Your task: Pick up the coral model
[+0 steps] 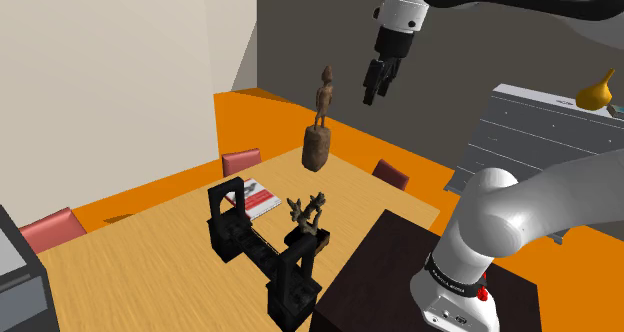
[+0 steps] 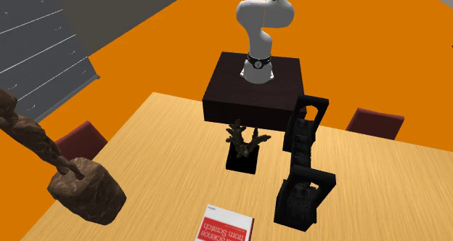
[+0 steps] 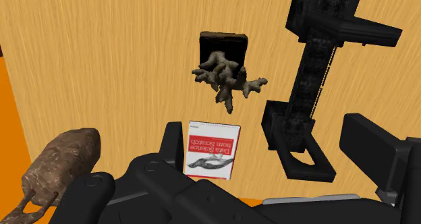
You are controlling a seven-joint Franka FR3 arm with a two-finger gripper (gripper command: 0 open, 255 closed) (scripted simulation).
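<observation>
Bright, even light lies flat on the bench (image 1: 150, 270), shadows faint, with a soft sheen on the white arm (image 1: 520, 215).

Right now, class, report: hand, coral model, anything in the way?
Hand open, high up. Coral model upright on table, untouched. Black rack close beside it.
</observation>
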